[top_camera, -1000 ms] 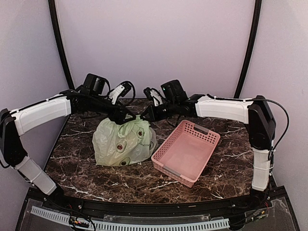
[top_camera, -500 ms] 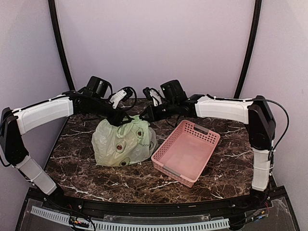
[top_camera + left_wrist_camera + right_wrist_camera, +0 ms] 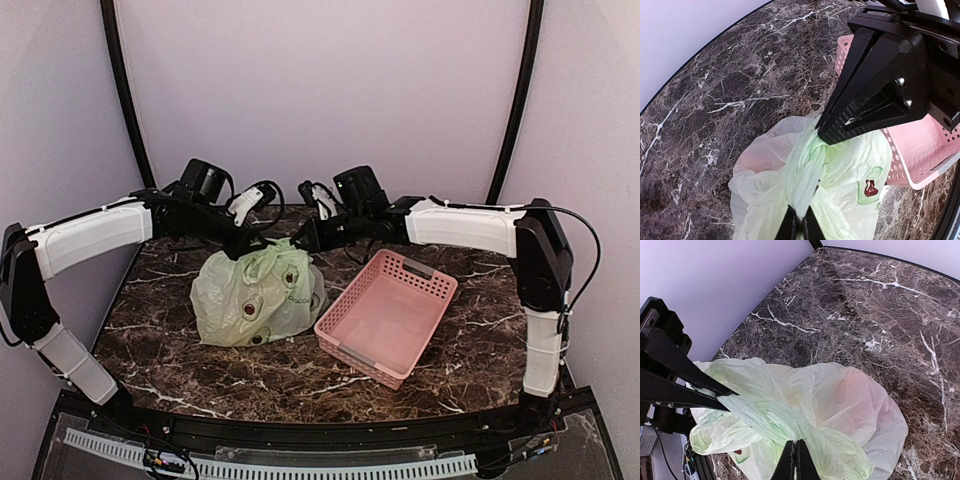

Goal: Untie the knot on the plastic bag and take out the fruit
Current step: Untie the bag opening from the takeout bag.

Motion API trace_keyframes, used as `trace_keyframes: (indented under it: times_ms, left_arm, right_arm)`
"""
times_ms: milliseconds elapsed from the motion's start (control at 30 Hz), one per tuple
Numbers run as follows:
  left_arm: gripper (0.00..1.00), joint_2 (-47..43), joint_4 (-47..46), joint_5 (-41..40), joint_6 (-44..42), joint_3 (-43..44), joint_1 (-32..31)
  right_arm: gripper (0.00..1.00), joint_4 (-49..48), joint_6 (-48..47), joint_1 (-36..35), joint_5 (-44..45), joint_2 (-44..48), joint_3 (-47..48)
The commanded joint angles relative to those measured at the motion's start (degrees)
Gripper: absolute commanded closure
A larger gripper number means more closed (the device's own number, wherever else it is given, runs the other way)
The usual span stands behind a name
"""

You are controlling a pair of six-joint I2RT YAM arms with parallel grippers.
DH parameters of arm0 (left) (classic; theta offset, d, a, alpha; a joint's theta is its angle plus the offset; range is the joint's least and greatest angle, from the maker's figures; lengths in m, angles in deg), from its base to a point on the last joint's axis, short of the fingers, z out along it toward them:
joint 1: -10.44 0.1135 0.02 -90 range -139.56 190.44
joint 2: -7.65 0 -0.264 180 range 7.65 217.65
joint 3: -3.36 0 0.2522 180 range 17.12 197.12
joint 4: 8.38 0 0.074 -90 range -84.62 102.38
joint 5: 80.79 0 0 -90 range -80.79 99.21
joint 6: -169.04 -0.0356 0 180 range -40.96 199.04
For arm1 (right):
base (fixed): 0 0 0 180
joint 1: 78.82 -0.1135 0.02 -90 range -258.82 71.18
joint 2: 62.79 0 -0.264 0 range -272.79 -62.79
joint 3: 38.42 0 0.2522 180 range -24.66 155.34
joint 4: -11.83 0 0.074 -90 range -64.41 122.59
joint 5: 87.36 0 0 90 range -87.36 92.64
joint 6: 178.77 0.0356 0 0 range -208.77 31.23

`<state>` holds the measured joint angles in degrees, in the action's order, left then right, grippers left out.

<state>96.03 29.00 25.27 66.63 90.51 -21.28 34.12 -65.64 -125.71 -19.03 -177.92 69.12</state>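
Observation:
The pale green plastic bag (image 3: 258, 297) lies on the marble table, left of the middle. My left gripper (image 3: 243, 250) is shut on a fold of its top, with its fingers (image 3: 799, 209) pinching the film. My right gripper (image 3: 300, 245) is shut on the bag's top from the other side (image 3: 795, 442). A stretched band of green plastic (image 3: 765, 410) runs between the two grippers. I cannot make out the knot in it. The fruit shows only as a reddish blur (image 3: 920, 385) through the film.
A pink slotted basket (image 3: 386, 315) stands right of the bag, almost touching it, and nothing lies in it. The table's straight rear edge and the pale wall are just behind both grippers.
My left gripper has gone from open to shut on the bag's top. The right gripper has stayed shut in place, and the bag has barely shifted.

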Motion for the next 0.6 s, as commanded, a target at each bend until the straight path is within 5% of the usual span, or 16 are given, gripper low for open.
trace_keyframes:
  times_ms: [0, 333, 567]
  left_arm:
    - [0.99, -2.80, -0.35, 0.14, 0.97, -1.23, -0.09]
    - [0.99, -6.30, -2.17, -2.36, 3.21, -2.36, 1.00]
    - [0.99, -9.75, -6.95, 11.02, 11.57, -0.02, 9.26]
  right_arm:
    - [1.00, -2.21, 1.01, -0.48, 2.69, 2.31, -0.35]
    - [1.00, -4.46, 4.42, 0.81, 11.16, 6.35, -4.47]
    - [1.00, -10.45, 4.54, 2.34, 12.52, 11.58, -9.83]
